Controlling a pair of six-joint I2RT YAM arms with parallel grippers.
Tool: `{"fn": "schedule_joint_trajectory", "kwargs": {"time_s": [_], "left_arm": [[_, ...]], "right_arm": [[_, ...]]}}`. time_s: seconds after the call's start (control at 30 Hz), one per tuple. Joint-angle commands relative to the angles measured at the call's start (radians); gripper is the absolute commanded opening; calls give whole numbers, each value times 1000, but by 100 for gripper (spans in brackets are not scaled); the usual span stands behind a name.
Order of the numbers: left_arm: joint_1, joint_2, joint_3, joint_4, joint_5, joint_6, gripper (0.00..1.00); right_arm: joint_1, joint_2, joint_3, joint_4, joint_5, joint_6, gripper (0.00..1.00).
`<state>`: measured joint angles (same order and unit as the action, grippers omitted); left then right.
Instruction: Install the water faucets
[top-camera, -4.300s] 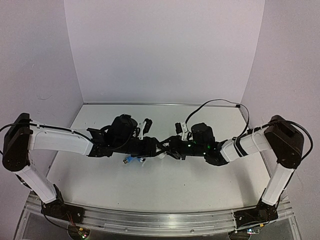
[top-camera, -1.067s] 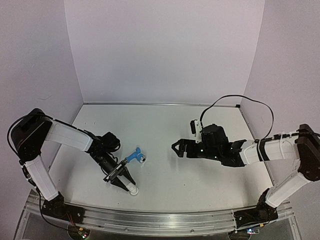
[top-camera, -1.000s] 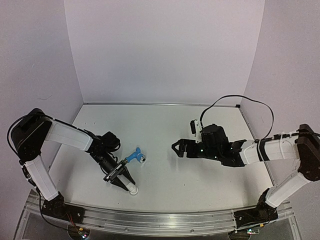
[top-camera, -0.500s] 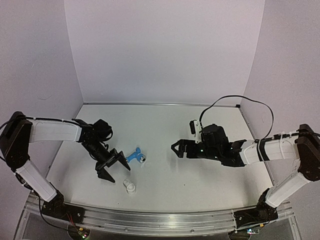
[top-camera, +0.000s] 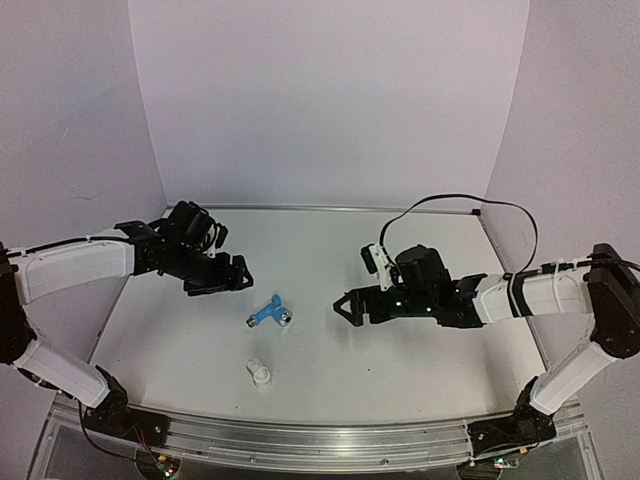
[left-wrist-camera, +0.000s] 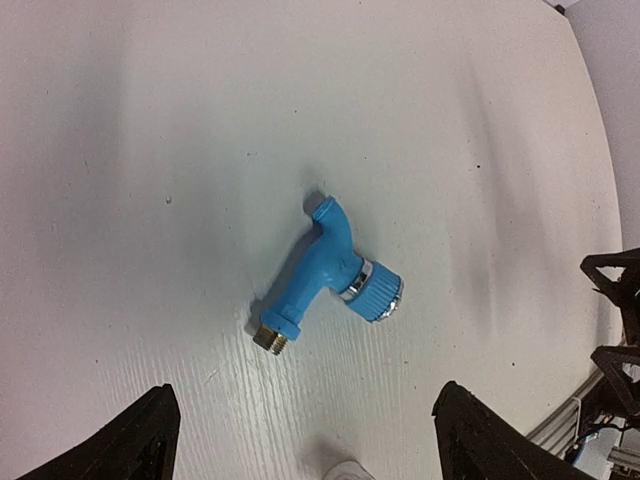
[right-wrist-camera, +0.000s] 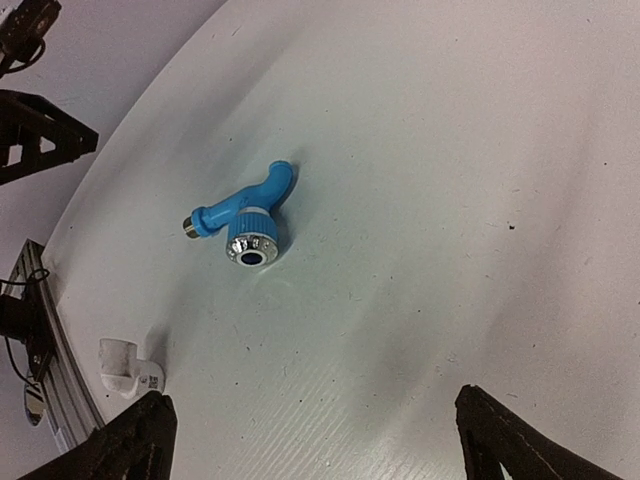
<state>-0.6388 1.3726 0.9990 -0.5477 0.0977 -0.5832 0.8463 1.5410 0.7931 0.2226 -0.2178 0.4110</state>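
1. Blue plastic tap (top-camera: 268, 317) lies flat on the white surface (top-camera: 420, 245), a bit left of the middle. Nothing touches it.
2. A small white fitting (top-camera: 260, 374) sits closer to the near edge. The left wrist view cuts most of it off.
3. The left end effector (left-wrist-camera: 305, 395) has its fingers wide apart, and only their tips show.
4. The right end effector (right-wrist-camera: 310, 400) is spread wide too, off to the right of the tap.
5. From above, both dark end effectors are easy to make out.

Lets go of the white fitting (top-camera: 259, 372) (jaws now wide apart) and pulls the left gripper (top-camera: 238, 275) back toward the far left; edges the right gripper (top-camera: 342, 308) nearer the water faucet (top-camera: 268, 316).
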Motion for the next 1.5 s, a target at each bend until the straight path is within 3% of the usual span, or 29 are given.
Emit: {"fn": "schedule_joint_trajectory", "kwargs": {"time_s": [0.0,0.07,0.17,0.33,0.63,0.83,1.03,1.17,1.3,1.47], "left_arm": [[-3,57,-1,193,-51,128,89],[-5,132,31,190,-12,164,84],[-7,211,34,186,30,154,70],[-49,255,8,196,-1,134,73],[-132,414,46,197,-161,148,58],[-138,460,57,199,-185,160,50],[-145,490,109,210,-168,160,24],[-143,428,129,211,-44,110,2],[-130,338,146,226,198,57,0],[-118,280,133,332,693,-41,0]], "right_arm": [[-5,-14,48,-17,-26,4,98],[-5,-7,48,-17,-36,25,97],[-4,-17,34,-14,-38,51,97],[-3,-42,14,-14,-29,52,97],[-3,-52,23,-14,-61,47,97],[-3,-73,-4,-14,-31,47,97],[-3,-53,7,-20,-46,43,96],[8,-82,1,-5,-72,-49,97],[15,-121,-13,1,-76,-173,97],[25,-156,-10,-10,-214,-363,97]]}}
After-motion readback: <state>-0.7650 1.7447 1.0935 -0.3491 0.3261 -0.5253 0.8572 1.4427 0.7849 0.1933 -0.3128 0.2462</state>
